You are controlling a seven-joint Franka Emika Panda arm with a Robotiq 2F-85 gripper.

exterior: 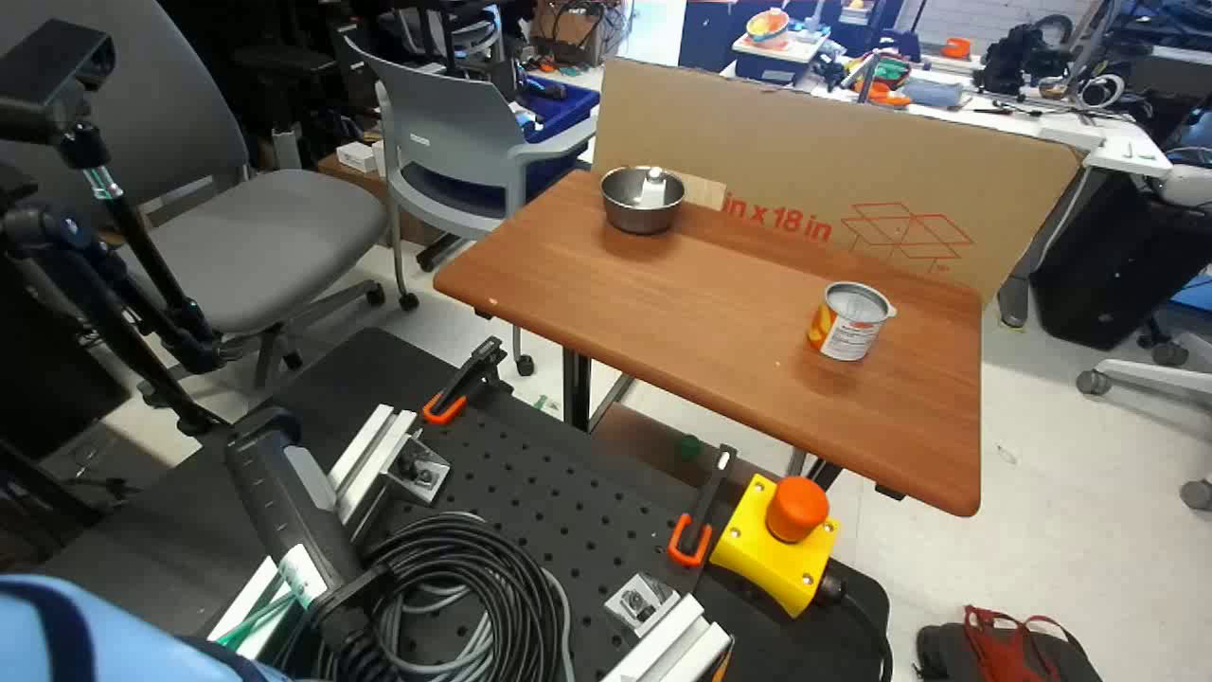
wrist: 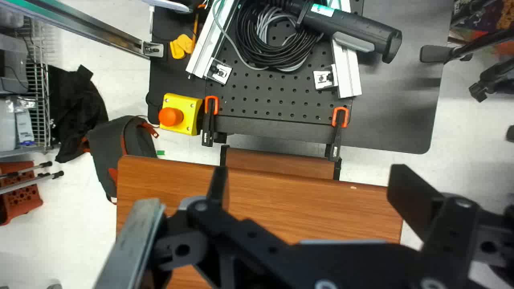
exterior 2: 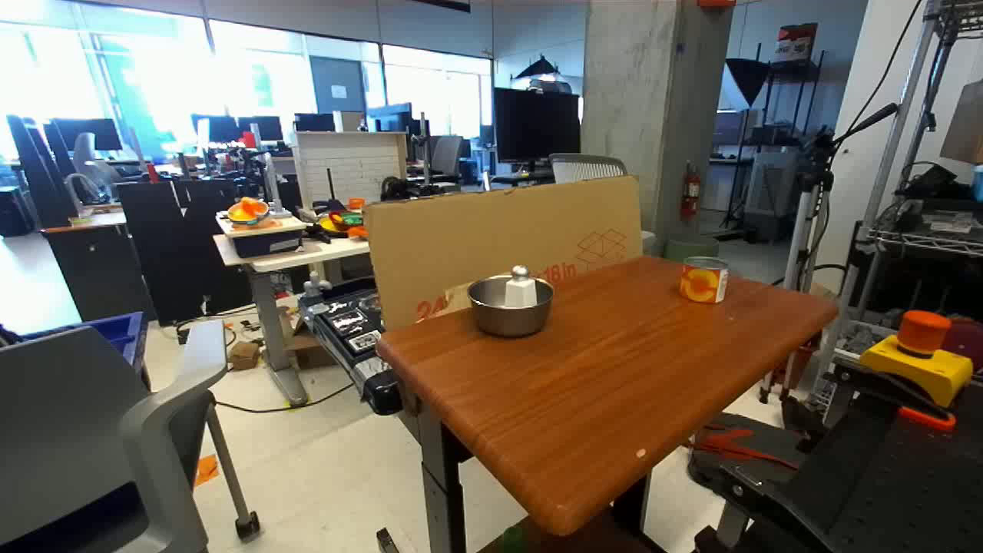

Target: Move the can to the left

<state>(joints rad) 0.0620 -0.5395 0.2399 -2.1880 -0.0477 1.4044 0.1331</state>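
The can stands upright near the right end of the wooden table in an exterior view. Its open top has a silvery rim, and its side is orange and white. It also shows toward the far side of the table in an exterior view. In the wrist view I do not see the can; the gripper body hides part of the table there. My gripper is open, its two dark fingers wide apart with nothing between them, above the table. The gripper does not show in either exterior view.
A metal bowl holding a white object with a silvery knob stands at the table's other end. A cardboard sheet stands upright along the table's back edge. A black perforated base with clamps and a yellow emergency-stop box adjoins the table.
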